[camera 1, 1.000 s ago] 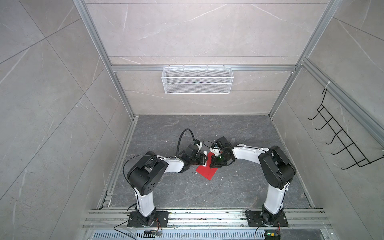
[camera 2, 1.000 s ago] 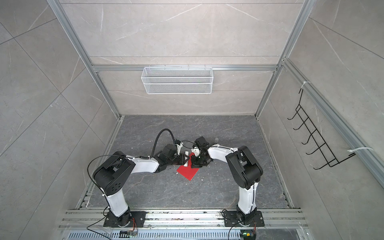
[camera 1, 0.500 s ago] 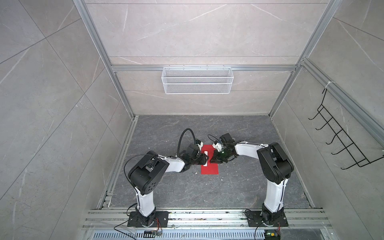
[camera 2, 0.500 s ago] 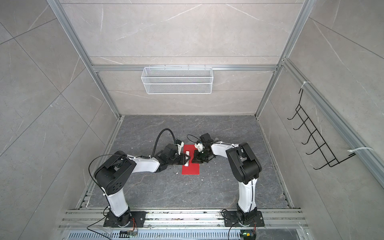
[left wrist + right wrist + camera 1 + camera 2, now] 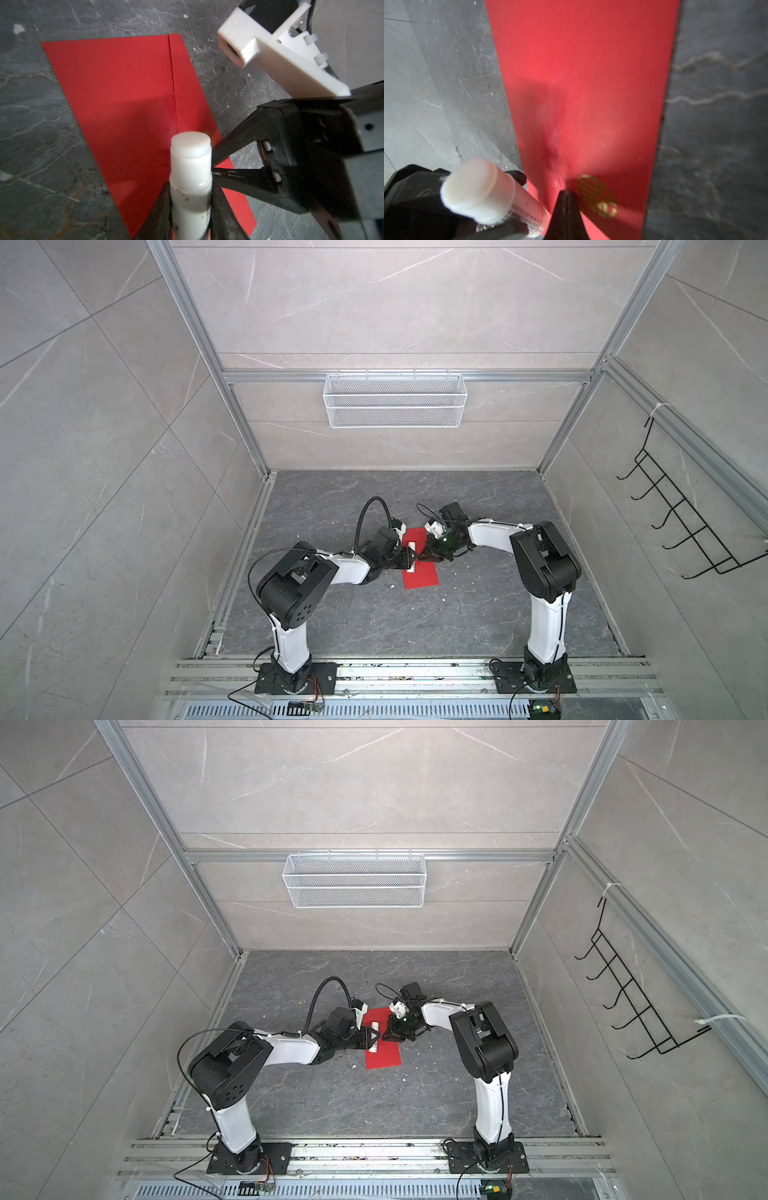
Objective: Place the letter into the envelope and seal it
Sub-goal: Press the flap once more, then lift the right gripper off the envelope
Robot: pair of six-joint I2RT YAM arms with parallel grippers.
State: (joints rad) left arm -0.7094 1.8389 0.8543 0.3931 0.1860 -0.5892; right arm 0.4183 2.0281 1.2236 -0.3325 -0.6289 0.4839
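Envelope (image 5: 420, 577) (image 5: 384, 1057), bright red, lies flat on the dark stone counter (image 5: 374, 614) directly beneath both tools, as we see in both top views. Our left tool (image 5: 190, 197) is clamped partway closed around a white glue stick (image 5: 190, 158), whose blunt end juts past the fingertips above the red paper. Our right tool (image 5: 565, 193), jaws pressed together, pinches the envelope just beside the gold emblem (image 5: 597, 196).

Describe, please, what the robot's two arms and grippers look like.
The left arm and right arm have white shells and bulky black joint housings. A black ribbed hose loops above the left wrist. The left gripper and right gripper are black, with tapering triangular jaws.
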